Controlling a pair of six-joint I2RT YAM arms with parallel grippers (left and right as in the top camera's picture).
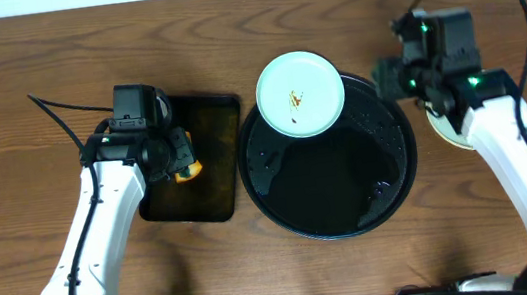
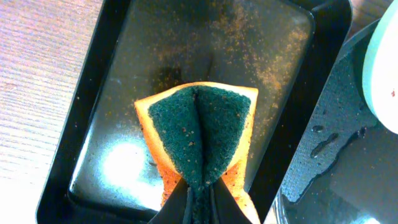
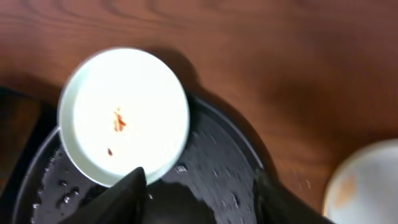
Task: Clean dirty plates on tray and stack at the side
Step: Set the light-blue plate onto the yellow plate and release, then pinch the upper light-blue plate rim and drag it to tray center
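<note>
Jaws of the left gripper (image 2: 200, 204) are closed on a sponge (image 2: 199, 134), pinched so that its green scouring face is folded outward and the orange body shows behind. Jaws of the right gripper (image 3: 200, 183) are held apart with nothing between them, above the far part of the round tray.

On the brown desk (image 1: 13, 77) the round tray (image 1: 340, 193) is placed in the middle; its glossy floor is wet, with drops (image 3: 62, 199) near the rim. Just beside it, on the left, the rectangular tray (image 2: 186, 37) is found, dusted with fine crumbs (image 2: 261, 56), and the sponge is held over it. One mint plate (image 1: 313, 73) is on the round tray at its far edge, seemingly resting on the rim, and a small brown smear (image 3: 118, 120) is seen near its centre. A second plate (image 3: 367, 180) is set on the desk to the right of the tray, partly hidden under the right arm; whether another lies below it cannot be told.

It is judged that the wiping of the plate left on the tray is the step in hand. For the next move the right jaws must be brought to the mint plate and closed on its rim, and the plate probably must be steadied by them, since it can slide on the wet floor. The raised rims of both trays stand in the way of a low path, so the sponge should later be lifted over them.
</note>
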